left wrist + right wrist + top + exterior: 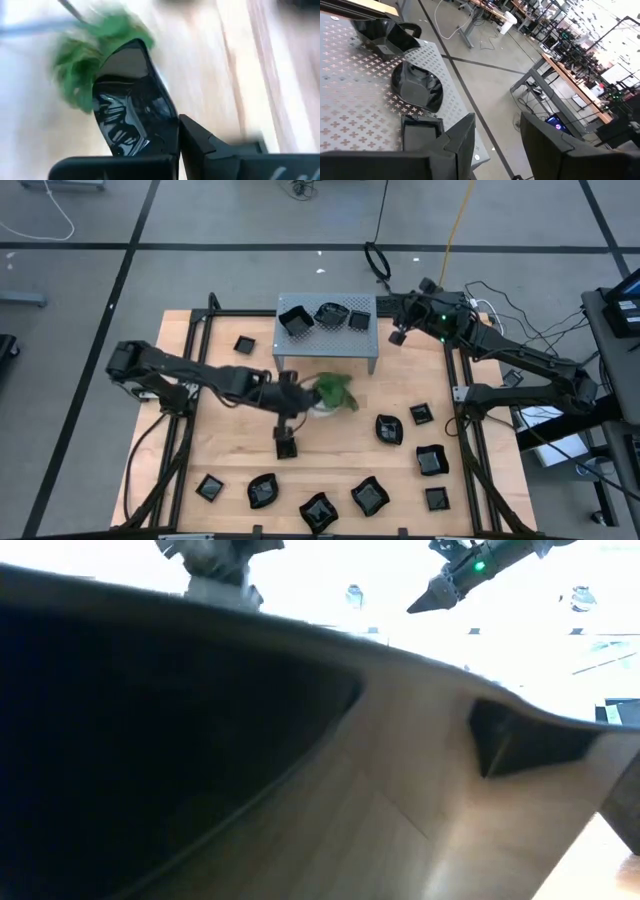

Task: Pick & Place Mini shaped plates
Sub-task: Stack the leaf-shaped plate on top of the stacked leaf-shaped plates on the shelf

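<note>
The left gripper [286, 442] is clenched on a small black plate [131, 112] beside the plant [334, 390]; it should be lifted straight, leaves avoided. The right gripper [398, 335] is spread, empty, by the stand [370, 352].

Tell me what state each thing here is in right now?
left gripper: shut on a plate, well above the table beside the plant.
held plate: gripped at its rim, tilted.
right gripper: open, empty, raised by the stand's right end.
stand: upright, three plates resting on top.
other plates: lying loose on the wooden table.
plant: standing mid-table.
</note>
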Tool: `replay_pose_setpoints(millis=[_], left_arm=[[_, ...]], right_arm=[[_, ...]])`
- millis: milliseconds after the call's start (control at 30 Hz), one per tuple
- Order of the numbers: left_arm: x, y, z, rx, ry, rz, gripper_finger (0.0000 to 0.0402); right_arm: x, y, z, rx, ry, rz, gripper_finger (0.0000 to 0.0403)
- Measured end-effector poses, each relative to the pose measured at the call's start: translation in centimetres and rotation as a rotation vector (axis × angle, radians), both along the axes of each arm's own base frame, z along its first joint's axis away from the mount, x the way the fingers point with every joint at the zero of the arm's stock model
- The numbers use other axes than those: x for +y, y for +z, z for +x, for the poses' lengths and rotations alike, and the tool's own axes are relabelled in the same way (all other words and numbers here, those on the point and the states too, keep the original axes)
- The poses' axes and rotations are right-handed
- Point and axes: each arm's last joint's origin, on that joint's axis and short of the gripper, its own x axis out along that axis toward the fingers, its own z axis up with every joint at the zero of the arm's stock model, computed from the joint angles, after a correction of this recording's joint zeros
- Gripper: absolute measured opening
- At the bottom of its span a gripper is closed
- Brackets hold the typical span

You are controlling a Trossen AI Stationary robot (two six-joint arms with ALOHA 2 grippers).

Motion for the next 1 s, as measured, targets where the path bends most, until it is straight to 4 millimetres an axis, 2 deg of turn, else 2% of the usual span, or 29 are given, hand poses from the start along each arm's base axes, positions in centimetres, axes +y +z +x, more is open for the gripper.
replay_pose_setpoints(millis=[100,200,400,567,667,767,900,1000], left_arm=[[1.3,2.5,0.6,-0.082,0.091,0.037,0.0008],[2.4,4.0,1.0,-0.127,0.125,0.064,0.0011],[4.1,4.6,1.5,-0.165,0.159,0.103,0.0008],[6.9,5.7,2.4,-0.308,0.285,0.226,0.0008],[9.4,5.8,3.7,-0.399,0.361,0.287,0.0005],[11.8,4.7,5.6,-0.480,0.387,0.335,0.0011],[14.2,2.6,7.7,-0.418,0.387,0.420,0.0005],[15.5,2.5,8.8,-0.344,0.455,0.465,0.0007]], right_arm=[[-0.4,0.0,-0.2,-0.003,-0.019,-0.001,0.0144],[-0.8,0.0,-0.5,-0.005,-0.042,-0.001,0.0144],[-1.4,0.0,-0.9,-0.004,-0.076,0.000,0.0144],[-1.8,0.0,-1.3,-0.004,-0.101,0.000,0.0144],[-2.0,0.0,-1.4,-0.004,-0.110,0.000,0.0144],[-2.1,0.0,-1.5,-0.004,-0.116,0.000,0.0144],[-2.2,0.0,-1.6,-0.001,-0.123,0.002,0.0144],[-2.3,0.0,-1.6,-0.001,-0.127,0.002,0.0144]])
